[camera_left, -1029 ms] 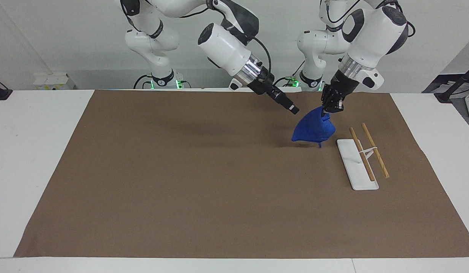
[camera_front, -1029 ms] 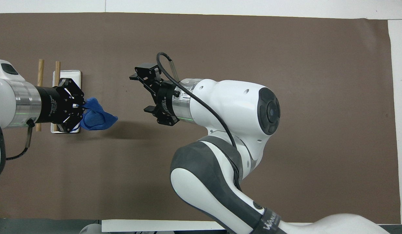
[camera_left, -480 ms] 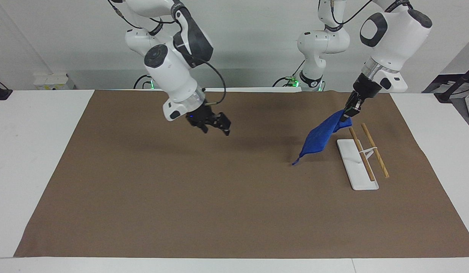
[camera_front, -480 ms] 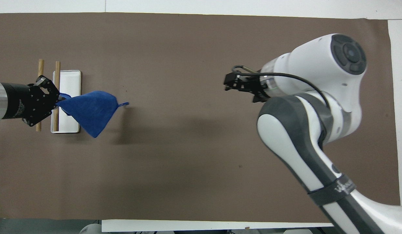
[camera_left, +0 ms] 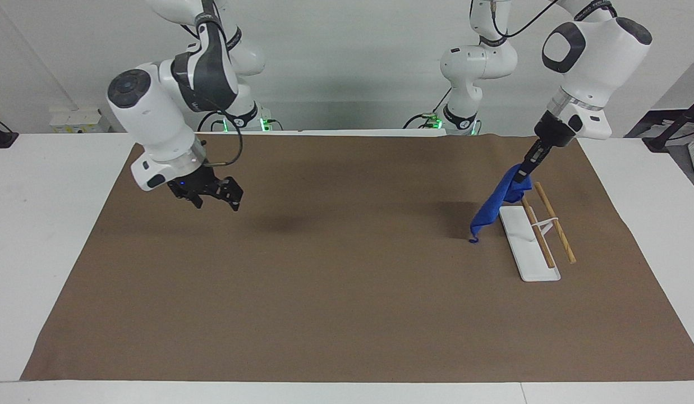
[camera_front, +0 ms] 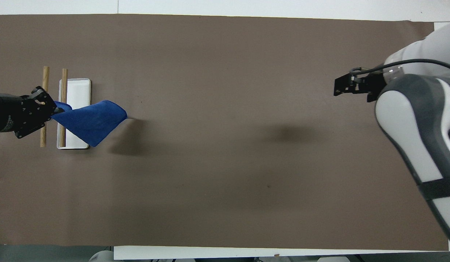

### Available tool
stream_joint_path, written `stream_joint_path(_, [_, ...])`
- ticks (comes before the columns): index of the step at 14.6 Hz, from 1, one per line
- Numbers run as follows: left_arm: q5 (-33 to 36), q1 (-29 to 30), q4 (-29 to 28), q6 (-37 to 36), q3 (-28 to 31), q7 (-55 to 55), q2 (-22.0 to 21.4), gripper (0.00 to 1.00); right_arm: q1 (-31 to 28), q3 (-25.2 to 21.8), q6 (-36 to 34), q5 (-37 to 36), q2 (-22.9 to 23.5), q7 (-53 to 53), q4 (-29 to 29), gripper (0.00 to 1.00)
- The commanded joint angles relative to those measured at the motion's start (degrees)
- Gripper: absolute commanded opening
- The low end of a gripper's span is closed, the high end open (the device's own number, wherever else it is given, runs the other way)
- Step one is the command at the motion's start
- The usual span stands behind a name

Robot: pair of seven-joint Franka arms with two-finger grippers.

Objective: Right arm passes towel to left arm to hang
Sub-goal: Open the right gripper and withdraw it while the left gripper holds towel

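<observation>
My left gripper (camera_left: 525, 171) is shut on a top corner of the blue towel (camera_left: 494, 206). It holds the towel in the air beside and partly over the towel rack, a white base (camera_left: 531, 255) with two wooden rods (camera_left: 555, 223). The towel hangs down slanting, its loop (camera_left: 473, 240) close to the brown mat. In the overhead view the left gripper (camera_front: 54, 110) holds the towel (camera_front: 89, 120) over the rack's base (camera_front: 76, 89). My right gripper (camera_left: 219, 197) is open and empty, in the air over the mat toward the right arm's end; it also shows in the overhead view (camera_front: 342, 87).
A brown mat (camera_left: 347, 314) covers most of the white table (camera_left: 49, 224). The rack stands on the mat toward the left arm's end. The right arm's elbow (camera_front: 414, 120) fills one edge of the overhead view.
The right arm has swung away from the towel toward its own end of the table, gripper empty. The left gripper has carried the towel closer to the rack, and the towel now hangs longer.
</observation>
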Motion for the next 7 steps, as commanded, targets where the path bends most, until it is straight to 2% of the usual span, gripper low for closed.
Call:
stream_joint_path(1, [-0.9, 1.8, -1.6, 4.3, -0.1, 2.0, -0.8, 0.0, 0.7, -4.5, -5.2, -1.0, -0.9, -5.7, 4.9, 1.0])
stream_joint_path(4, [-0.9, 2.6, -1.4, 9.9, -0.1, 2.1, 2.3, 0.0, 0.8, -7.5, -11.8, -2.8, -0.4, -6.0, 12.1, 1.0])
stream_joint_path(7, [-0.6, 4.1, 0.6, 10.4, 0.0, 5.6, 3.9, 0.0, 0.9, -9.9, -19.4, -3.8, -0.2, -12.8, 18.0, 1.0])
